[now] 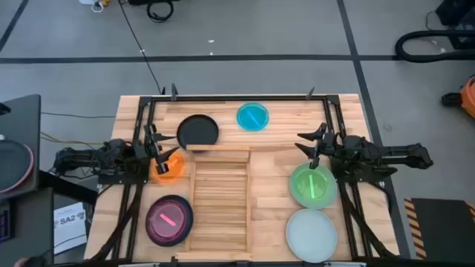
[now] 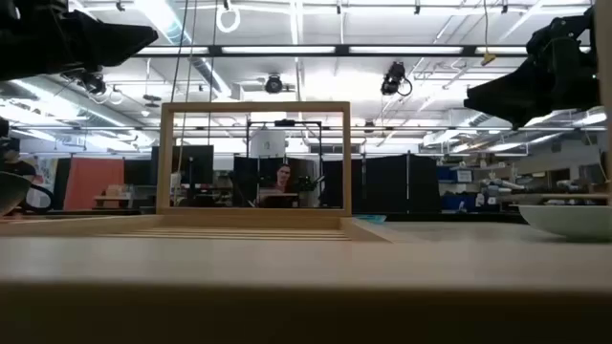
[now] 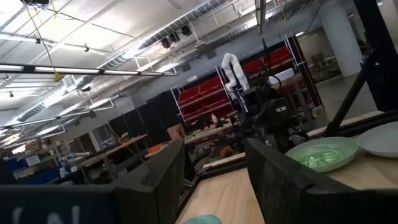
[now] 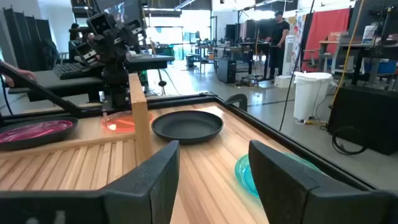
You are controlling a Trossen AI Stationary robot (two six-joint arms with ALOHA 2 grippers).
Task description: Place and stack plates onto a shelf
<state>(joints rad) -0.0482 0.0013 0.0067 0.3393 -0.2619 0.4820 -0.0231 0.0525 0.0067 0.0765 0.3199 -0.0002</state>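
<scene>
In the high view, the slatted light-wood shelf point(image 1: 219, 200) lies mid-table. Around it, flat on the tabletop, sit the black plate point(image 1: 199, 131), blue plate point(image 1: 252, 116), orange plate point(image 1: 167, 169), purple plate point(image 1: 169, 219) on a dark plate, green plate point(image 1: 312, 185) on the mint one, and the pale plate point(image 1: 312, 234). My left gripper point(image 1: 165, 147) hovers open over the orange plate's far edge. My right gripper point(image 1: 306, 146) hangs open just beyond the green plate. The right wrist view shows the open fingers point(image 4: 211, 180) facing the black plate point(image 4: 186, 126).
An upright wooden frame point(image 2: 253, 158) stands at the shelf's far end, and its post point(image 4: 140, 118) shows in the right wrist view. Black rails run along both table sides. People stand and sit in the room beyond. Bare planks lie between the shelf and the green plate.
</scene>
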